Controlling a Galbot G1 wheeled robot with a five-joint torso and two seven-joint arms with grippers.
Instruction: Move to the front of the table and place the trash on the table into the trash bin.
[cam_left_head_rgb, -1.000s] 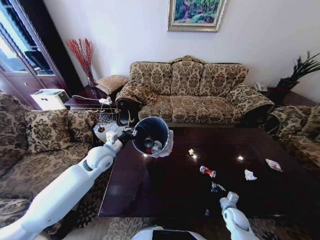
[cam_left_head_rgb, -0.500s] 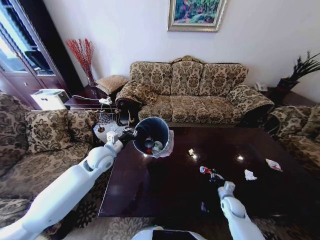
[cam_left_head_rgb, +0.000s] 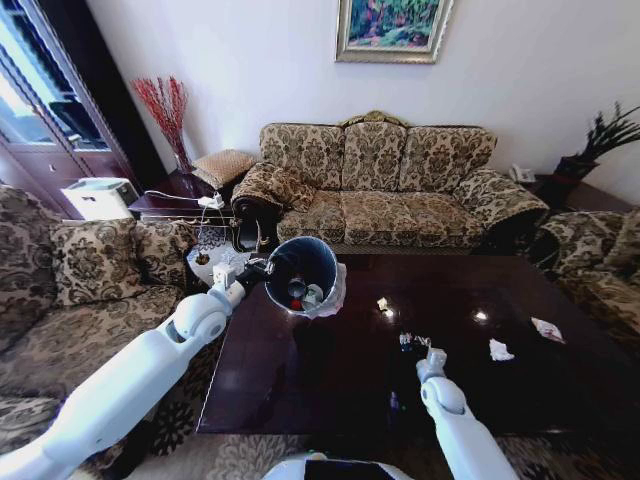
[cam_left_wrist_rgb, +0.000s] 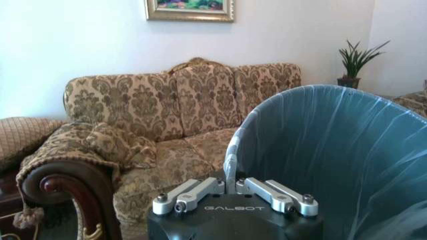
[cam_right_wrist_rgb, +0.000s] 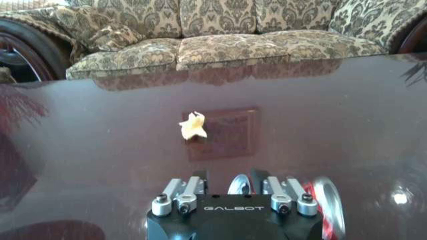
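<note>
Patterned sofas (cam_left_head_rgb: 390, 180) ring a glossy dark reddish-brown table (cam_left_head_rgb: 330, 380) in a living room, with a framed painting (cam_left_head_rgb: 392, 28) on the far wall. At the table's far left corner the left gripper (cam_left_head_rgb: 256, 268) holds the trash bin (cam_left_head_rgb: 302, 272) tipped on its side, its mouth turned toward the robot; in the left wrist view the left gripper (cam_left_wrist_rgb: 233, 186) has its fingers pressed together on the bin's rim and liner, the blue-tinted inside of the trash bin (cam_left_wrist_rgb: 333, 160) rising just beyond them. A few bits of rubbish lie inside the bin. Near the middle of the table the right gripper (cam_left_head_rgb: 414, 342) reaches down at the small clear bottle (cam_left_head_rgb: 404, 339) with the red label; from the right wrist view the right gripper (cam_right_wrist_rgb: 233, 182) has its fingers (cam_right_wrist_rgb: 195, 184) apart, and the bottle (cam_right_wrist_rgb: 327, 200) lies across behind the right-hand one, not held between them. Just beyond, a tiny yellowish scrap (cam_right_wrist_rgb: 193, 126) sits beside the painting's reflection. Further right on the table lie a crumpled white tissue (cam_left_head_rgb: 499, 349) and a red-and-white wrapper (cam_left_head_rgb: 546, 328), well apart from both grippers.
</note>
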